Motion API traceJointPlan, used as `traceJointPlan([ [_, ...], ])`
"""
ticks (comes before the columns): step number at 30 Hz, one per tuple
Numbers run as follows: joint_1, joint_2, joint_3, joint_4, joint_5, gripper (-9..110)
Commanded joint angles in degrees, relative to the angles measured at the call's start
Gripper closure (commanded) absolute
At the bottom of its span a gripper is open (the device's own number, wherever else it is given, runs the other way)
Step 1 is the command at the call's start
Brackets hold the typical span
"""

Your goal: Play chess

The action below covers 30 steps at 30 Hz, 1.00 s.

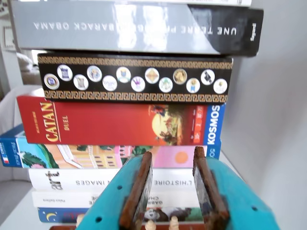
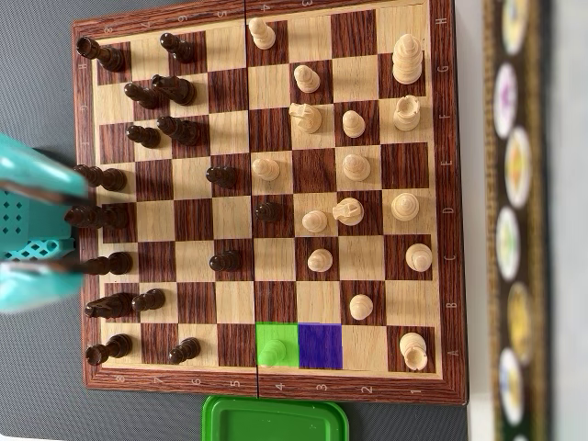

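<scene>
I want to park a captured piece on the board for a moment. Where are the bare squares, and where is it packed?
Freest is the blue square beside the green square, with bare squares on toward the corner rook. The middle file between the armies is patchy. The left edge is crowded with dark pieces, and the pincer hangs there.

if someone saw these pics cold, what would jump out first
In the overhead view, the wooden chessboard mid-game, with a green-tinted square holding a light pawn and a purple-tinted square beside it near the bottom edge. In the wrist view, the teal gripper with rust-brown pads, open, faces a stack of books and a red Catan box.
</scene>
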Motion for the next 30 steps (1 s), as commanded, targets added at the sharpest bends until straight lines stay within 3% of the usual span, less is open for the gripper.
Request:
traceJointPlan([
  [1,-2.11,3.87,3.16,-9.05,0.44,88],
  [19,-2.55,5.89,17.84,-66.71,-0.26,88],
  [30,-2.55,5.89,17.84,-88.33,-0.26,88],
])
